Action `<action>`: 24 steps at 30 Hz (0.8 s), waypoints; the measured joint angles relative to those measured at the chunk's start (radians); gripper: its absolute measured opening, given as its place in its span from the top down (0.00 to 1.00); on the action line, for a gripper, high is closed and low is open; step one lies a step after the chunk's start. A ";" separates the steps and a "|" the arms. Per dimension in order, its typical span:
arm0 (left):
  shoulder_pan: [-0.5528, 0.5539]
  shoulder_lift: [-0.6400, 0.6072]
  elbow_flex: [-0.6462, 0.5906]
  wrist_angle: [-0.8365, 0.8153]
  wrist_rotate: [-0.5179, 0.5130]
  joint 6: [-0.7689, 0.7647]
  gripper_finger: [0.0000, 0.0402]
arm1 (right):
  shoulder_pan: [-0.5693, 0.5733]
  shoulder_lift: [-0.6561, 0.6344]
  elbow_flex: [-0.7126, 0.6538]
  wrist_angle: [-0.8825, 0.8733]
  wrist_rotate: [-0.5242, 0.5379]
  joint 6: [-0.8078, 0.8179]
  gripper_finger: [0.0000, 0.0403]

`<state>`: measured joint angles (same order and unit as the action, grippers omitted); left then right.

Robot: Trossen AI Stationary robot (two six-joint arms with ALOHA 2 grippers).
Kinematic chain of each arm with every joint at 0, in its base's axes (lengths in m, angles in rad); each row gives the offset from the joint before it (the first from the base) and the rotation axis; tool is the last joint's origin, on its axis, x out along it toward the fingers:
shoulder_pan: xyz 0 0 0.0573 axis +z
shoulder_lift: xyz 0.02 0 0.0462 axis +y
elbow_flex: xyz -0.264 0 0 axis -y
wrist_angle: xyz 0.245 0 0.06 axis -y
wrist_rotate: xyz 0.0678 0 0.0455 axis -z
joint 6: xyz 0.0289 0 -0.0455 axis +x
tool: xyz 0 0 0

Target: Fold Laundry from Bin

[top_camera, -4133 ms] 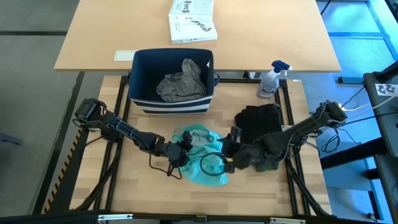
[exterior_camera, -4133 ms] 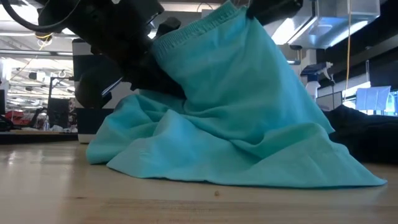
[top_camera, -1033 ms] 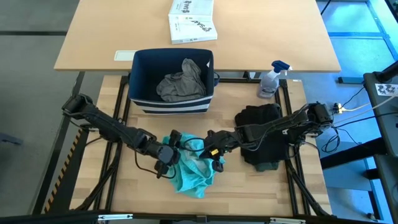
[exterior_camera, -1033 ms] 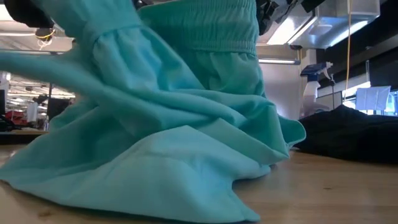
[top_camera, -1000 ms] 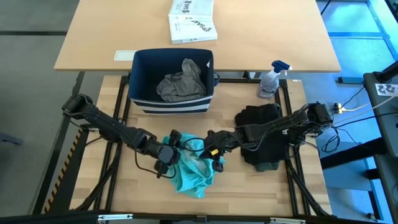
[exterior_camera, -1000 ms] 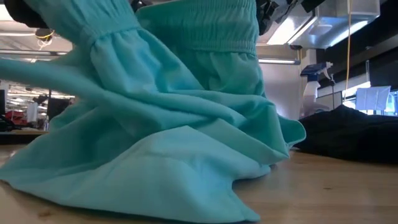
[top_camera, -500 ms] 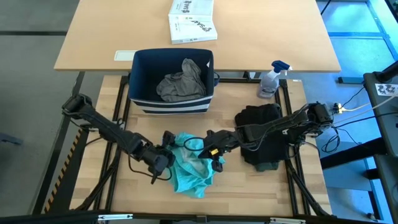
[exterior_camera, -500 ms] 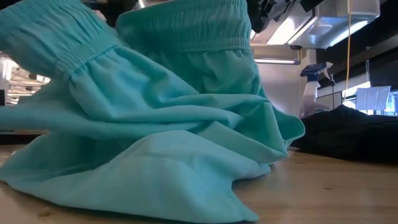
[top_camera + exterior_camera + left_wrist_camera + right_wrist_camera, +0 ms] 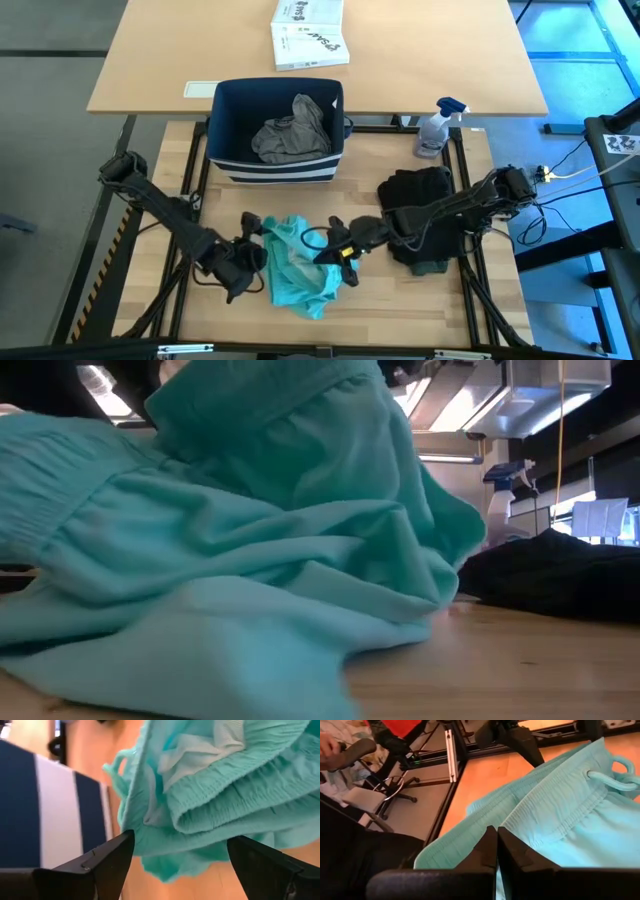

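Note:
The teal piece point(image 9: 296, 266) of the laundry lies crumpled on the near middle of the table, its gathered waistband point(image 9: 270, 400) raised. My right gripper point(image 9: 334, 256) is shut on it from the right. My left gripper point(image 9: 256, 248) stands open just left of it, the cloth point(image 9: 210, 785) beyond its fingertips and untouched. The navy bin point(image 9: 222, 130) stands at the far edge with a grey garment point(image 9: 292, 130) lying inside. A black garment point(image 9: 420, 205) lies at the right on the table. My right gripper pinches the teal piece at its elastic waistband point(image 9: 512, 827) between its two fingers; how many layers I cannot tell. The fingers come from the table's right, slanting down. The held part stands raised, and the rest point(image 9: 200, 640) lies slack on the table.
A spray bottle point(image 9: 435, 128) stands at the far right. An olive piece point(image 9: 432, 267) peeks from under the black garment's near edge. A white printed box point(image 9: 308, 32) and a paper point(image 9: 198, 89) lie on the second table beyond. Bare wood shows at the near left and near right.
My left gripper has opened, let go of the teal piece and drawn back toward the table's left and a little up. The part of the waistband it held has sunk and slumped leftward. My right gripper keeps its end raised.

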<state>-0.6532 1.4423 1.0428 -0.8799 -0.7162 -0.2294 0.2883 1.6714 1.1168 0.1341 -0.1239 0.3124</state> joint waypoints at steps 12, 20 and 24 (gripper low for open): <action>-0.022 -0.024 0.001 -0.009 -0.038 -0.131 0.23 | 0.033 0.112 0.002 0.068 0.025 0.028 0.99; -0.031 -0.028 -0.011 0.006 0.102 -0.176 0.23 | 0.033 0.127 0.001 0.065 0.019 0.018 0.99; -0.029 -0.055 0.013 0.124 -0.068 -0.034 0.23 | 0.032 0.137 0.001 0.050 0.018 0.016 0.99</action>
<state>-0.6826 1.3875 1.0562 -0.7557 -0.7846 -0.2633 0.3205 1.8089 1.1179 0.1836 -0.1061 0.3284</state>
